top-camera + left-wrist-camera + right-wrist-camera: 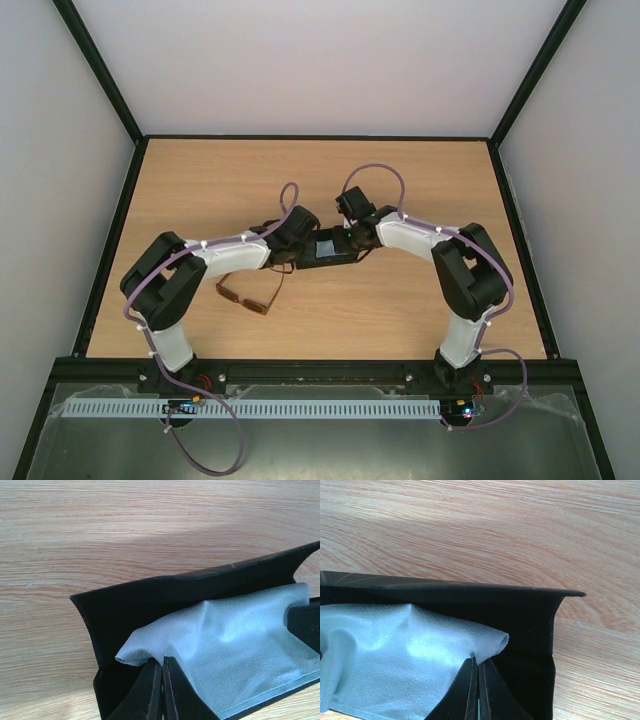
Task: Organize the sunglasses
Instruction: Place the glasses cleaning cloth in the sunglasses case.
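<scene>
Black fingers [147, 690] of my left gripper [161, 665] pressed together on light blue cloth [240, 645] corner; right gripper [476, 664] same on opposite corner. Cloth lay in open black case [150, 595]. Sunglasses [250, 293] sat on table [400, 310] near case, by left arm. Step, I judged: lining case. Next: release, fetch sunglasses gently.

Wooden table [400, 180] carrying two items, sunglasses [245, 294] lying left of centre, black case [322, 265] sitting at centre

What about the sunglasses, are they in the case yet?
No, the sunglasses lie on the table, outside the black case that holds the light blue cloth.
</scene>
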Action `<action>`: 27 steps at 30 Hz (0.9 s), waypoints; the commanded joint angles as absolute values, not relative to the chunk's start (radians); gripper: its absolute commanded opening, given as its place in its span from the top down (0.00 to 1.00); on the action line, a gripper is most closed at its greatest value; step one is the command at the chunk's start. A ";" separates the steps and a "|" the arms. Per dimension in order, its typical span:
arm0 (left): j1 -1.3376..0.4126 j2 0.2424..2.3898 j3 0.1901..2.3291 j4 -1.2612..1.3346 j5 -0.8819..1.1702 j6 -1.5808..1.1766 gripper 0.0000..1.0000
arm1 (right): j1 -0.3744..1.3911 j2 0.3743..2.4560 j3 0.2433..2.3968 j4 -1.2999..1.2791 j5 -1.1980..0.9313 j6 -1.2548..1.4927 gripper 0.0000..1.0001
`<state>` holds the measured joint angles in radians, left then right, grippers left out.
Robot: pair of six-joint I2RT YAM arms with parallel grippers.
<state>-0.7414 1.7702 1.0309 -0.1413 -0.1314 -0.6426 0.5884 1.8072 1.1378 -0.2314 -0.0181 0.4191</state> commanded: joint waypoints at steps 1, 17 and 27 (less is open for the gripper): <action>-0.728 1.791 1.055 -0.128 -0.130 -0.630 0.98 | 0.581 1.832 1.163 -0.241 -0.012 0.402 0.99; -0.712 1.834 1.055 -0.110 -0.114 -0.625 0.98 | 0.578 1.866 1.173 -0.226 -0.009 0.397 0.99; -0.712 1.841 1.045 -0.105 -0.105 -0.626 0.98 | 0.578 1.870 1.174 -0.240 -0.005 0.396 0.99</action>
<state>-0.7166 1.8324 1.0313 -0.1127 -0.1135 -0.6350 0.5823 1.8622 1.1622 -0.2111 -0.0124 0.4038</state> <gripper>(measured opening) 0.026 0.017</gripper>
